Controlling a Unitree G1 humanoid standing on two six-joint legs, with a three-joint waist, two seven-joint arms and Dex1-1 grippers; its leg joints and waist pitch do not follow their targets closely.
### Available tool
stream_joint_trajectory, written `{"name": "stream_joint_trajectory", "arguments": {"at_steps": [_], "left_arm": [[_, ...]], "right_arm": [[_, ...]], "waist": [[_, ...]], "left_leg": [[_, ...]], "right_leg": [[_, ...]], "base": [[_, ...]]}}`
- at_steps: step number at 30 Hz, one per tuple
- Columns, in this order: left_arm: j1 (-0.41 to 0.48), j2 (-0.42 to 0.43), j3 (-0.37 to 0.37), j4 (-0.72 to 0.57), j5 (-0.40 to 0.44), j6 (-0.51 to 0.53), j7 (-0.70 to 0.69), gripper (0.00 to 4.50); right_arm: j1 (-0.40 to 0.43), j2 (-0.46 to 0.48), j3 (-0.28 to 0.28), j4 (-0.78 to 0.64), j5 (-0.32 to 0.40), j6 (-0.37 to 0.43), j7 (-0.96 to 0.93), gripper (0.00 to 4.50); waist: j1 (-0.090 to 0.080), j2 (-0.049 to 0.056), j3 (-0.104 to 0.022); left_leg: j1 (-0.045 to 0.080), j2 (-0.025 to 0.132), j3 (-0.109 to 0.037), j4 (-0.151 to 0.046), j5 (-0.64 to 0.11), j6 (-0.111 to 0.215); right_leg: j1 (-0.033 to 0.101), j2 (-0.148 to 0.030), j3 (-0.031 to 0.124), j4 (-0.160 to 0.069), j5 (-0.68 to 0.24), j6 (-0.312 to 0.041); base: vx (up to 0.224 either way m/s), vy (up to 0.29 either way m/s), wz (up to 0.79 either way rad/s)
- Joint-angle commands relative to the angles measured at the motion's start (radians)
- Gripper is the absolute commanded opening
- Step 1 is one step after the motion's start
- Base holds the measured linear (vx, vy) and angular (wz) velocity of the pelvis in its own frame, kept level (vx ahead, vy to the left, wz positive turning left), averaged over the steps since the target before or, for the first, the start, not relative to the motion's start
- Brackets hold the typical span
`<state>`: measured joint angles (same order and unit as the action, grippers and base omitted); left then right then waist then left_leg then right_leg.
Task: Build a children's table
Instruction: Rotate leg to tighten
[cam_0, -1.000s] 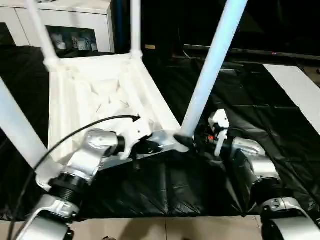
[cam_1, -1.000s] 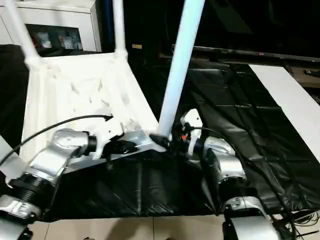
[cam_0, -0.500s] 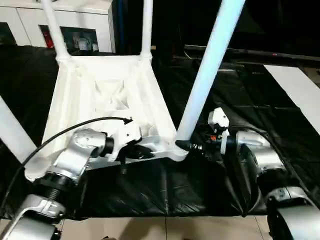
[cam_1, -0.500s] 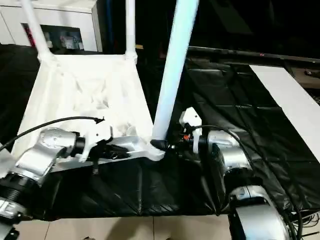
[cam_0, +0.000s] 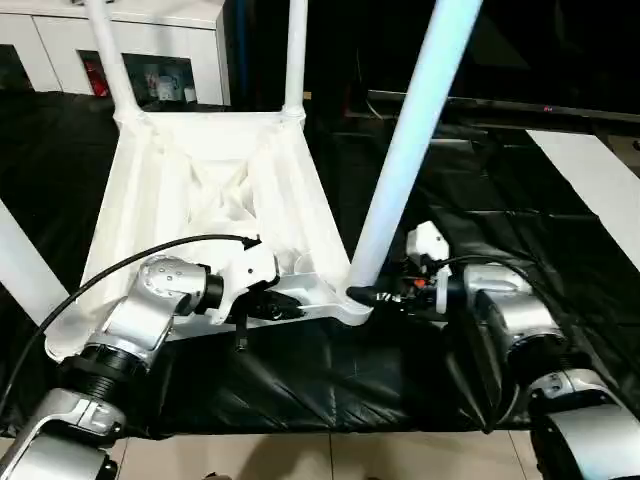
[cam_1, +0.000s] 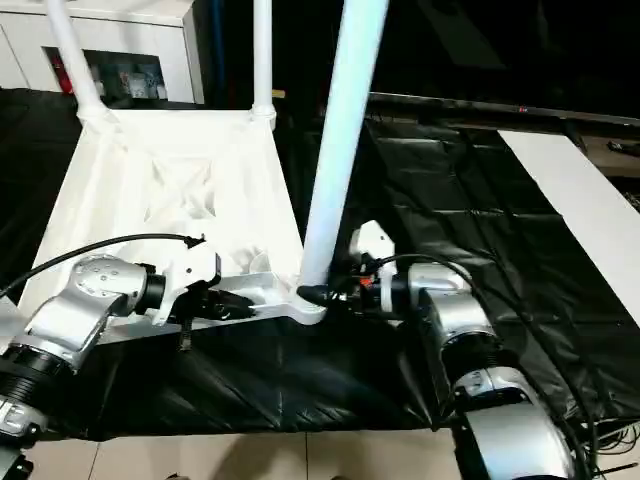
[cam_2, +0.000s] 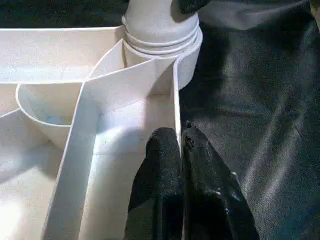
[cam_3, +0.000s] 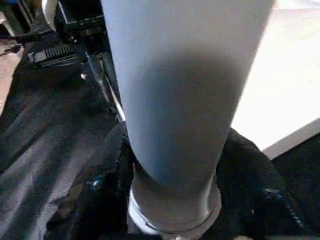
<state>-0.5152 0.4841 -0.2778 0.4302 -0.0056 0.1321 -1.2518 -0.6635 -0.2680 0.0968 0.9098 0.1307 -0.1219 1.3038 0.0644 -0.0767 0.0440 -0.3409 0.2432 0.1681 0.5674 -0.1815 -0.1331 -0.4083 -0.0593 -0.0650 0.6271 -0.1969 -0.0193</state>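
**Both grippers on the upturned children's table at its near right corner**

The children's table top (cam_0: 215, 195) lies upside down on the black-covered worktop (cam_0: 500, 215), its ribbed underside facing up. Seen from the head camera it fills the area from about 9 o'clock to 12 o'clock of the scene. Four white legs stand in its corner sockets: two at the far edge, the far left leg (cam_0: 112, 55) and the far right leg (cam_0: 295, 55); one at the near left corner (cam_0: 25, 265); and the near right leg (cam_0: 405, 165), which rises tilted toward 1 o'clock from its socket near the middle of the scene.

The left gripper (cam_2: 180, 145) is clenched on the thin near rim wall of the table top, one black finger on each side of the wall, just beside the near right socket (cam_2: 162, 37). In the head view this gripper sits at about 8 o'clock from the socket.

The right gripper (cam_3: 172, 175) comes in from 3 o'clock and has its black fingers (cam_3: 107, 195) on either side of the base of the near right leg, just above the ringed socket collar; whether they press on the leg or merely flank it cannot be told.

A white cabinet (cam_0: 150, 45) stands behind the worktop at 11 o'clock.
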Motion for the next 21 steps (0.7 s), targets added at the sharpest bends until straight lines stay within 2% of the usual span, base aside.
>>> {"name": "stream_joint_trajectory", "arguments": {"at_steps": [1,10,14,16,17,18,19,20,21], "left_arm": [[-0.006,0.003,-0.044,0.007,0.012,-0.008,-0.044,0.00],[-0.018,0.018,-0.048,0.017,0.016,-0.008,-0.063,0.00],[-0.025,0.006,-0.042,0.029,0.026,0.013,-0.021,0.00],[-0.028,-0.016,-0.041,0.031,0.041,0.032,0.036,0.00],[-0.029,-0.040,-0.039,0.027,0.048,0.051,0.080,0.00],[-0.030,-0.049,-0.038,0.025,0.050,0.059,0.096,0.00],[-0.030,-0.054,-0.037,0.024,0.051,0.062,0.102,0.00],[-0.031,-0.076,-0.033,0.021,0.054,0.076,0.138,0.00],[-0.036,-0.119,-0.033,0.018,0.062,0.099,0.194,0.00]], "right_arm": [[-0.016,-0.006,0.007,0.014,-0.008,-0.005,0.010,2.09],[-0.020,0.001,0.015,0.036,-0.007,0.007,0.038,1.93],[0.010,0.014,0.006,0.020,-0.002,0.031,0.003,1.93],[0.045,0.033,-0.005,-0.002,-0.005,0.029,-0.074,1.93],[0.072,0.056,-0.016,-0.013,-0.016,0.030,-0.167,1.93],[0.081,0.066,-0.019,-0.016,-0.021,0.032,-0.205,1.93],[0.084,0.070,-0.020,-0.017,-0.023,0.032,-0.219,1.93],[0.101,0.090,-0.022,-0.024,-0.030,0.035,-0.278,1.93],[0.125,0.135,-0.031,-0.033,-0.036,0.044,-0.384,1.93]], "waist": [[0.003,0.009,-0.058],[0.004,0.011,-0.059],[0.004,0.010,-0.058],[0.005,0.010,-0.056],[0.004,0.010,-0.052],[0.003,0.008,-0.045],[0.000,0.008,-0.045],[-0.002,0.009,-0.045],[-0.005,0.011,-0.044]], "left_leg": [[-0.005,-0.007,0.018,-0.050,-0.148,0.055],[-0.005,-0.007,0.017,-0.050,-0.147,0.052],[-0.005,-0.007,0.018,-0.050,-0.152,0.049],[-0.002,-0.007,0.018,-0.051,-0.164,0.042],[0.000,-0.007,0.017,-0.054,-0.192,0.035],[0.004,-0.009,0.015,-0.058,-0.234,0.022],[0.004,-0.009,0.014,-0.060,-0.252,0.016],[0.008,-0.009,0.012,-0.061,-0.280,0.007],[0.010,-0.009,0.010,-0.061,-0.299,0.003]], "right_leg": [[0.059,-0.059,0.044,-0.065,-0.108,-0.240],[0.060,-0.058,0.044,-0.062,-0.090,-0.246],[0.060,-0.058,0.044,-0.063,-0.097,-0.245],[0.057,-0.060,0.046,-0.067,-0.120,-0.236],[0.054,-0.060,0.046,-0.074,-0.166,-0.226],[0.050,-0.062,0.045,-0.084,-0.253,-0.203],[0.051,-0.063,0.045,-0.087,-0.301,-0.188],[0.046,-0.064,0.044,-0.095,-0.375,-0.161],[0.040,-0.065,0.045,-0.100,-0.417,-0.147]], "base": [[0.000,0.000,0.00],[0.000,0.000,0.00],[0.000,0.000,0.00],[0.000,0.000,0.00],[0.000,0.000,0.00],[0.000,0.000,0.00],[0.000,0.000,0.00],[0.000,0.000,0.00],[0.000,0.000,0.00]]}}
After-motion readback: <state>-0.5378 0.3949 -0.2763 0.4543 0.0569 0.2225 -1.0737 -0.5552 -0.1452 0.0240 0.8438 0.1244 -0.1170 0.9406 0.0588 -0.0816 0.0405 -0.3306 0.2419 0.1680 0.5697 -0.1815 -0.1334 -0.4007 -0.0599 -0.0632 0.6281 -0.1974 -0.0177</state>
